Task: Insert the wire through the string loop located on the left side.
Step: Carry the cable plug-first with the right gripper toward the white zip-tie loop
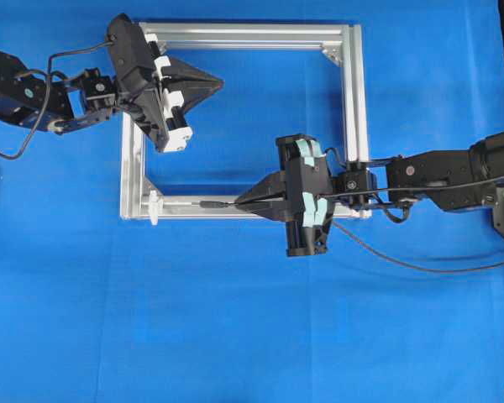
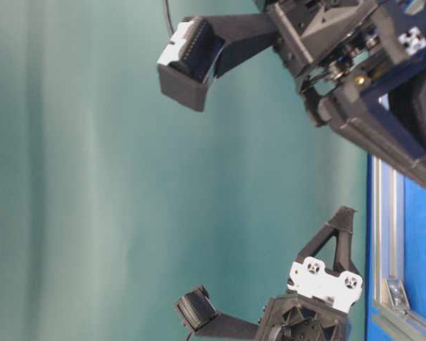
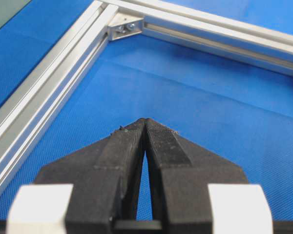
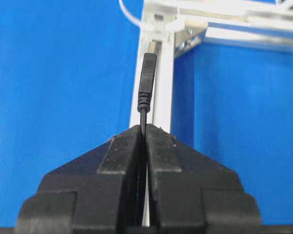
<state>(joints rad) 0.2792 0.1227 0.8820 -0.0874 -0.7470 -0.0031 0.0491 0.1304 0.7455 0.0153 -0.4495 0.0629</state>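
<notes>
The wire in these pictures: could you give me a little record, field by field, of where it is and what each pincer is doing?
wire: thin black wire with a plug tip, lying along the near bar of the metal frame
held by: right pincer, shut on the wire just behind the plug
plug tip: points at the white string loop, short of it, not yet through
left pincer: shut, holding nothing, above the blue cloth inside the frame
</notes>
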